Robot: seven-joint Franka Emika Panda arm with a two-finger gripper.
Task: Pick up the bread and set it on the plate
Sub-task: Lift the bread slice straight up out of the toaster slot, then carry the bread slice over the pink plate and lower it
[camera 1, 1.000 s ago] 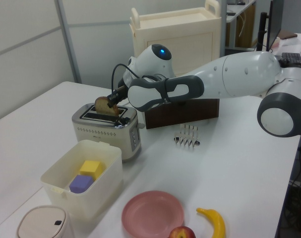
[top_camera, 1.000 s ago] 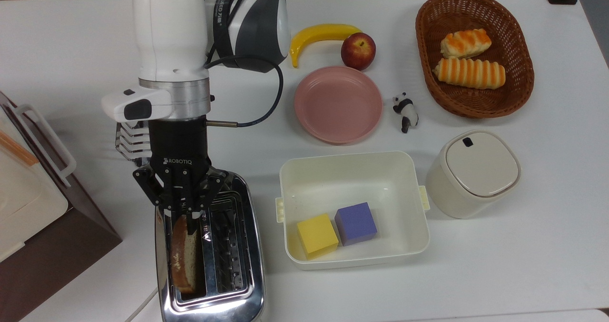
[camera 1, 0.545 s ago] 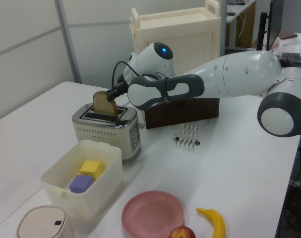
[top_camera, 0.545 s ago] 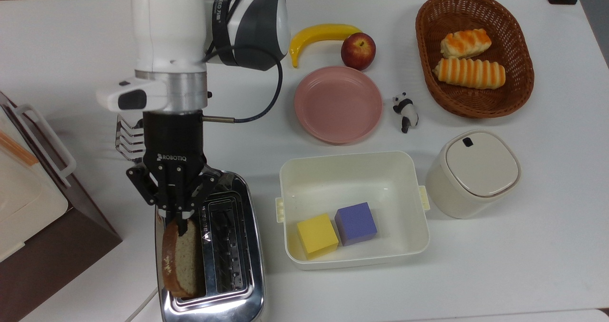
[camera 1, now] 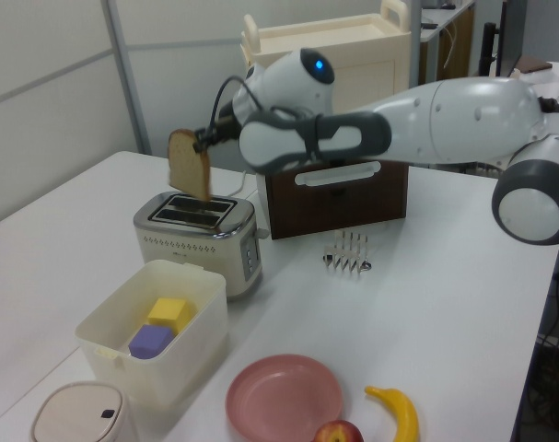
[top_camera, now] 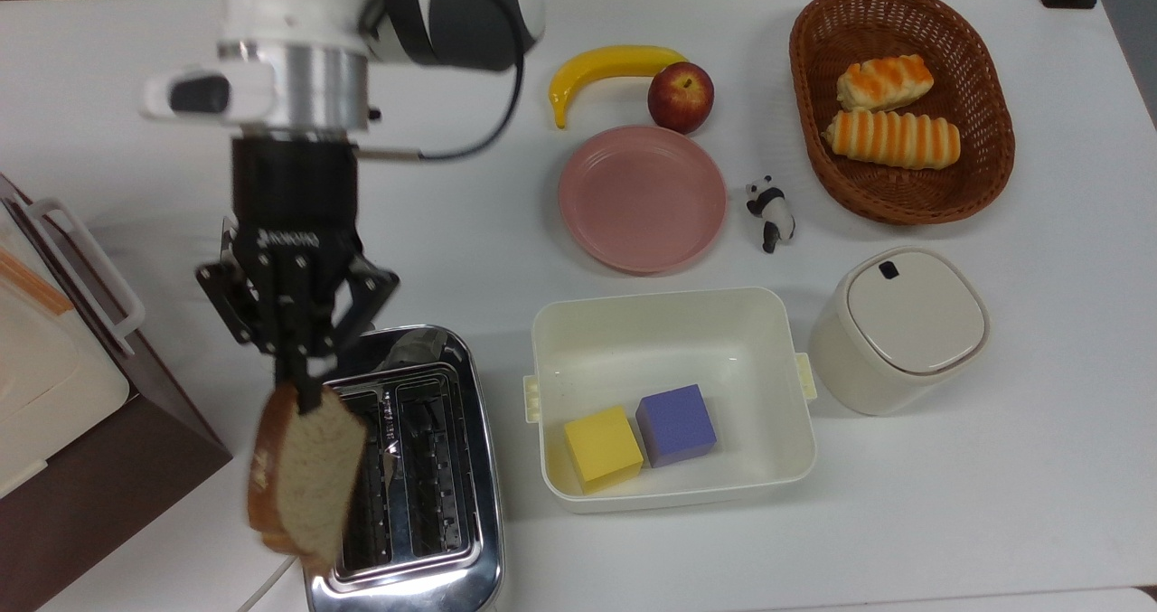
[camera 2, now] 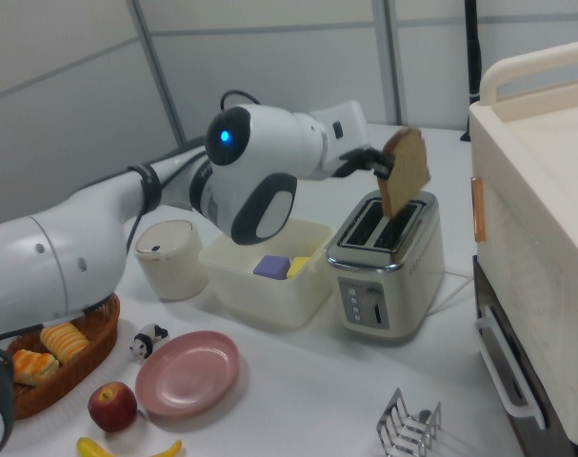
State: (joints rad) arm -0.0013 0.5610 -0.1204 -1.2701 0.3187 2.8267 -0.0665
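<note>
Bread (top_camera: 305, 476) is held in the air above the toaster (top_camera: 411, 476), pinched at its upper edge between the 2 fingers of the gripper (top_camera: 303, 386). In the left view the slice (camera 1: 189, 165) is seen hanging upright, clear of the 2 slots of the toaster (camera 1: 201, 239), with a gap between its lower edge and the chrome top. In the right view the slice (camera 2: 406, 173) is tilted slightly, its lower end just over the toaster (camera 2: 388, 267), and the gripper (camera 2: 376, 164) is closed on its crust.

The plate (top_camera: 642, 198) is seen bare on the white table (top_camera: 994, 467), well apart from the bread, toward the top view's right of the arm. An apple (top_camera: 680, 97) and a banana (top_camera: 610, 68) lie just beside the plate, and a small panda figure (top_camera: 770, 211) stands near its rim. A wicker basket (top_camera: 981, 164) with 2 striped rolls (top_camera: 890, 137) is placed further toward the top view's right. A cream tub (top_camera: 673, 341) holding a yellow cube (top_camera: 602, 447) and a purple cube (top_camera: 676, 424) is set between the toaster and a lidded cream container (top_camera: 895, 327). A wire rack (camera 1: 346, 252) stands on the table in the left view, near a brown and cream box (camera 1: 339, 198).
</note>
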